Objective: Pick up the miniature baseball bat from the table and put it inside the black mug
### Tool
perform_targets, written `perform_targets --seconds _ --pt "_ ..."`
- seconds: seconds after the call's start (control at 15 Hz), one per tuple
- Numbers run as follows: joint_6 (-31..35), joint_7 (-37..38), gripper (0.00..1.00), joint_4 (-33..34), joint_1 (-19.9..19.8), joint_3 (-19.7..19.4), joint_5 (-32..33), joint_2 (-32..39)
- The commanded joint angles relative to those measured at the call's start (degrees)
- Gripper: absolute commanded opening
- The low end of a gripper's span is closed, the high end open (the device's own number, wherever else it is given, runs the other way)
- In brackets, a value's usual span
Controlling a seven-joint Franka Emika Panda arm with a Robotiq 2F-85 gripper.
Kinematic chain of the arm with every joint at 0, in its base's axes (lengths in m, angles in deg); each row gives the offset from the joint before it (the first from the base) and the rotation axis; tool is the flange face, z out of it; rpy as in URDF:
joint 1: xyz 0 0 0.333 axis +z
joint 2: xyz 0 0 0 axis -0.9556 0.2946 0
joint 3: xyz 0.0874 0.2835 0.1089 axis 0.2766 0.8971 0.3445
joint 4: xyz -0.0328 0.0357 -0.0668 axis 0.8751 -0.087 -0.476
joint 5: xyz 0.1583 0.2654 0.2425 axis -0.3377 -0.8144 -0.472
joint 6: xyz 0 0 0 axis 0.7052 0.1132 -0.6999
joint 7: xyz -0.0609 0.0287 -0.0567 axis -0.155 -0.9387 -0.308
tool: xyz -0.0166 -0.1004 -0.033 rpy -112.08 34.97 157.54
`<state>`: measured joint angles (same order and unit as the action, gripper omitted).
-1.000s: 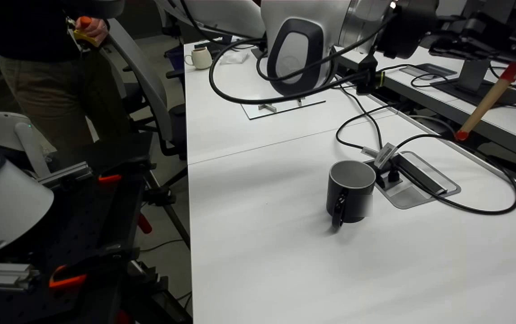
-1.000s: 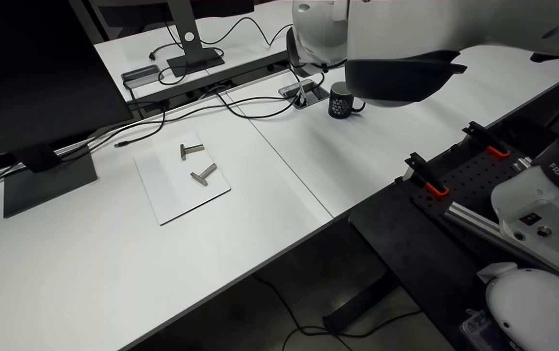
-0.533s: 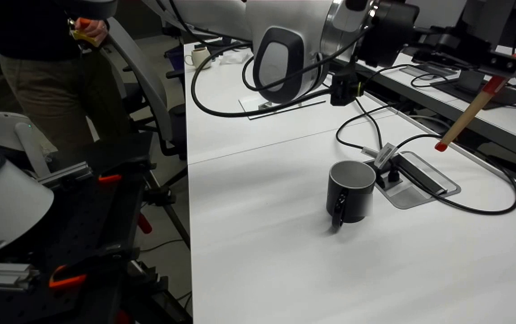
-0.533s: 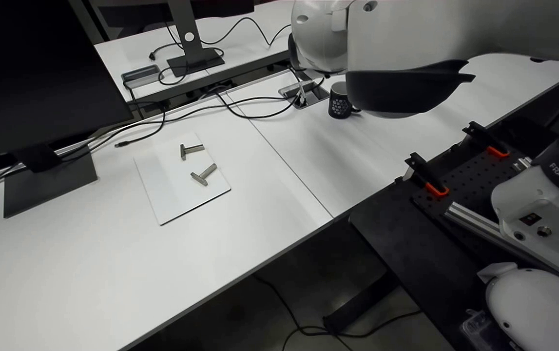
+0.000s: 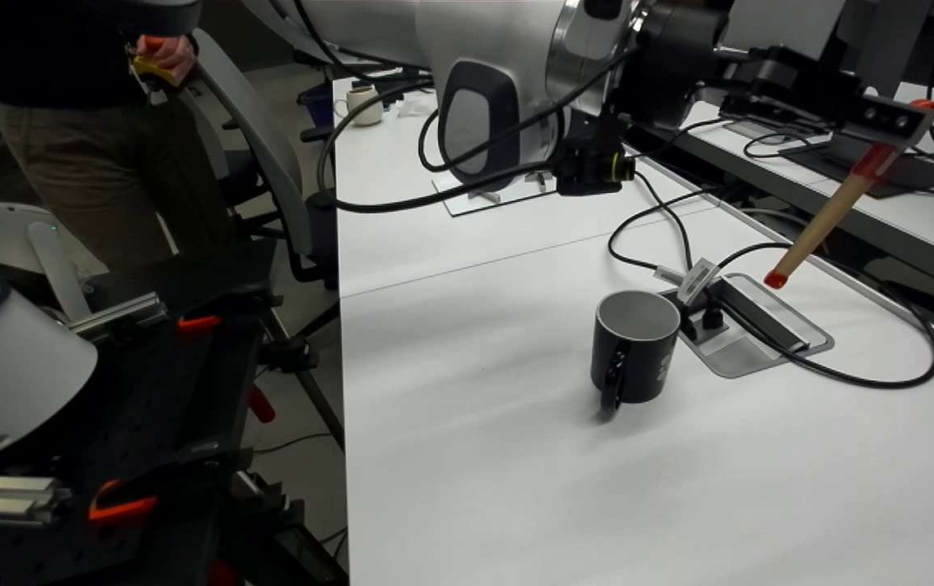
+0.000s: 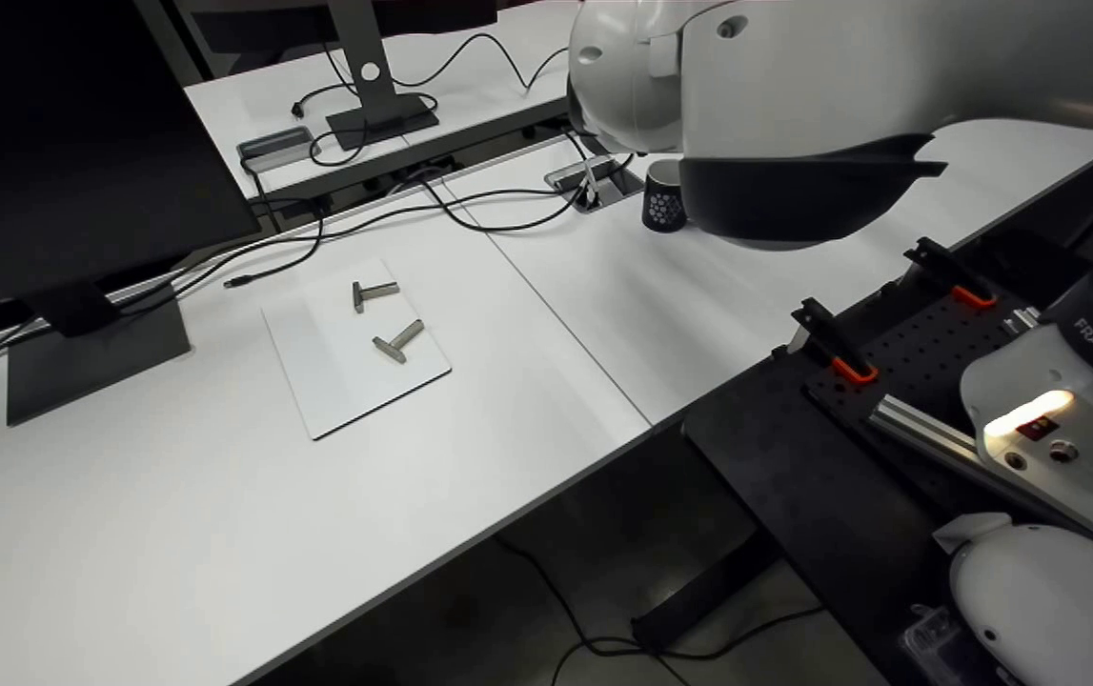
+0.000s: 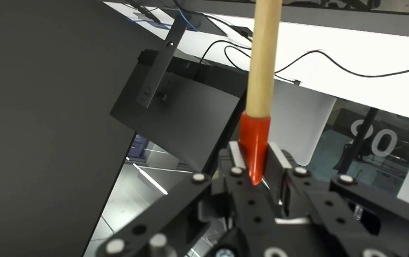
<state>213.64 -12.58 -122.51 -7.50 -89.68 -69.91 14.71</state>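
Gripped at one red end, the miniature baseball bat (image 5: 826, 221) hangs aslant from my gripper (image 7: 257, 157) above the white table (image 5: 467, 456), seemingly near the long edge that faces the neighboring desk (image 6: 470, 86), its free red tip pointing down and toward the black mug (image 5: 644, 354). The mug stands upright well apart from the bat, nearer that same edge than the opposite one, the cable box (image 5: 766, 316) lying just beside it on the edge's side. By my reading the pick is done, and the carry and the placing remain. To do that well, I should bring the bat across high enough to clear the looped black cable (image 5: 898, 383) and the mug itself, tilt it until it points straight down, center the tip over the mug's mouth and lower it well inside before letting go; a slanted entry could knock the mug over. My jaws are narrow, the pads (image 7: 237, 154) pressed on both sides of the bat's red upper end, with a short stub jutting above them and most of the wooden shaft bare below.
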Motion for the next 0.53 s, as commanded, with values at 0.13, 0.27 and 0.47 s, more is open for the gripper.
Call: perform_targets --seconds 0.13,0.27,0.47 --pt "-0.01 -0.96 0.3 0.21 0.27 0.0 -0.04 0.0" --pt "0.03 -1.18 0.07 -0.37 0.41 -0.15 -0.09 0.0" --pt "0.37 -2.13 0.07 -2.89 1.71 -0.39 0.0 0.0"
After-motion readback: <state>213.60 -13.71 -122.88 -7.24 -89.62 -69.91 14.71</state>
